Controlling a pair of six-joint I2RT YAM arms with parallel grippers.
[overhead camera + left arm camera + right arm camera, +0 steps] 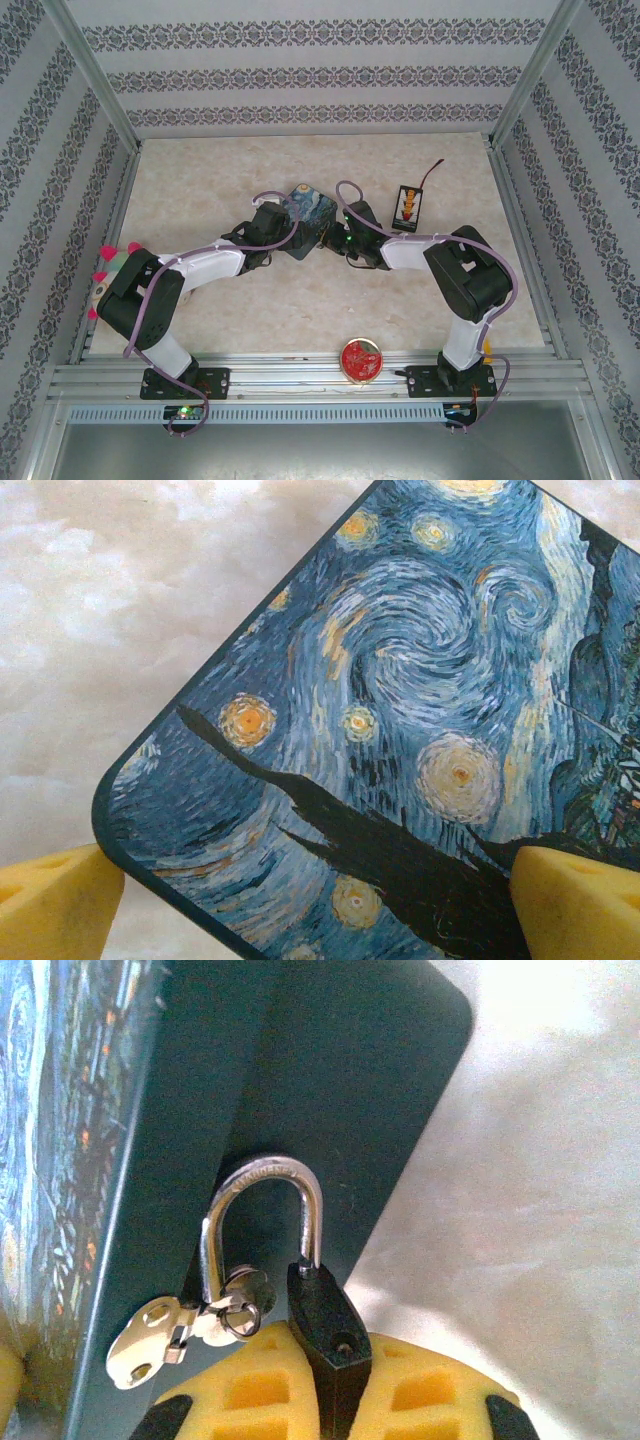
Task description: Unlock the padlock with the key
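Marble-look table (pixel 300 310) from above, and both arms fold inward to meet at the starry-night tin (pixel 305 200) mid-table. At that height the wrists cover the fingertips, so the grip detail comes from the wrist cameras.

Left wrist view: the tin's painted lid (pixel 400 730) lies flat. The left gripper (pixel 310 865) has its jaws spread wide. One yellow pad (pixel 55 905) sits just off the tin's rounded corner and the other sits over the painted face, so nothing is clamped.

Right wrist view gives the tin's dark side (pixel 300 1080), which the other wrist camera does not show. The padlock (pixel 330 1330) hangs against it. The right gripper (pixel 330 1360) has closed tight, yellow pads (pixel 250 1390) pinching the padlock's dark body. The silvery shackle (pixel 265 1210) arches up against the tin, its right leg seated in the body. Small silvery keys (pixel 175 1335) on a ring dangle at the shackle's left leg, touching the tin's side.
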